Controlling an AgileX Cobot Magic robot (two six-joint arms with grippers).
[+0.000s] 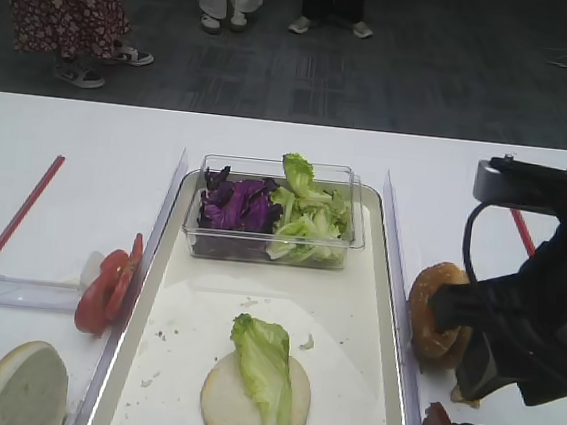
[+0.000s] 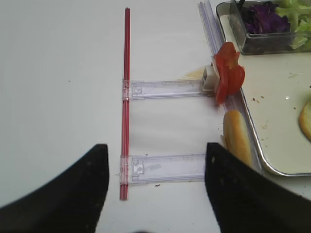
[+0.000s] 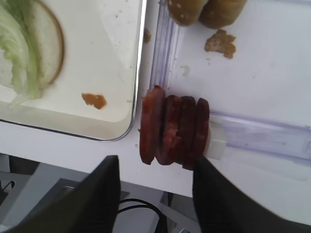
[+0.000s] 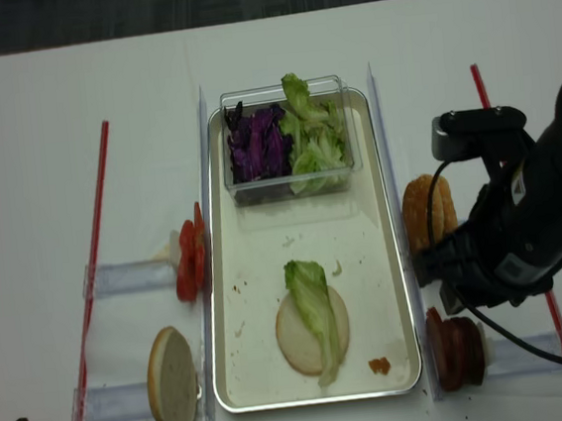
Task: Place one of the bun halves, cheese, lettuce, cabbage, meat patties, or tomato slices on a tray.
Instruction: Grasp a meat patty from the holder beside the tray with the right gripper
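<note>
On the tray (image 1: pixel 387 283) lies one bun half (image 1: pixel 235 404) with a lettuce leaf (image 1: pixel 264 366) across it. A clear tub holds purple cabbage (image 1: pixel 236 206) and more lettuce (image 1: pixel 308 220). Tomato slices (image 2: pixel 228 75) and another bun half (image 2: pixel 236 136) stand left of the tray. Bun halves (image 1: pixel 435 312) and meat patties (image 3: pixel 175 130) stand right of it. My right gripper (image 3: pixel 156 162) is open just short of the patties, nothing between its fingers (image 3: pixel 92 199). My left gripper (image 2: pixel 156 148) is open and empty over a clear holder (image 2: pixel 165 168). No cheese shows.
A red stick (image 2: pixel 126 97) crosses the left holders, and another red stick (image 4: pixel 479 92) lies at the far right. Crumbs (image 3: pixel 221 42) lie by the right buns and an orange scrap (image 3: pixel 94 100) in the tray corner. People stand beyond the table's far edge (image 1: pixel 272 121).
</note>
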